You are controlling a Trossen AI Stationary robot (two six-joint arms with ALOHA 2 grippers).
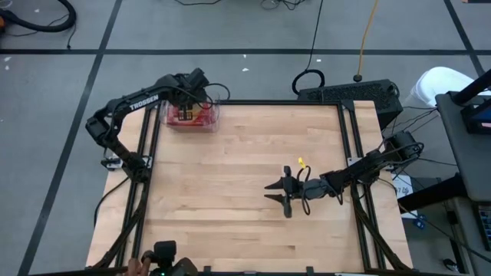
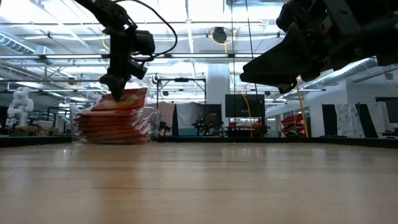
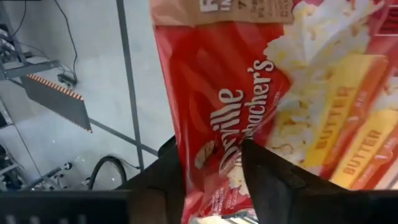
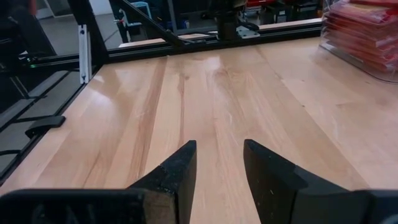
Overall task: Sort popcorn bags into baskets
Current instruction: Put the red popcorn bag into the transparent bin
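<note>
The left tool [image 1: 190, 98] hangs at a slant over the stacked popcorn bags [image 1: 189, 114] in the clear bin [image 1: 213, 116], far-left on the table [image 1: 245, 192], fingers [image 3: 264, 177] straddling the tilted top packet [image 3: 261, 106]; the right tool [image 1: 278, 193] waits narrowly parted and empty, well apart.

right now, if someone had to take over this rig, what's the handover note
Left gripper: at the far left corner over the clear bin, fingers either side of the top popcorn bag; grip or release unclear.
Right gripper: open, empty, over bare table right of centre.
Bags: stacked in the bin, piled above its walls.
Done: no loose bags visible on the table.
Left: let the top bag settle, then lift the left arm clear.
</note>
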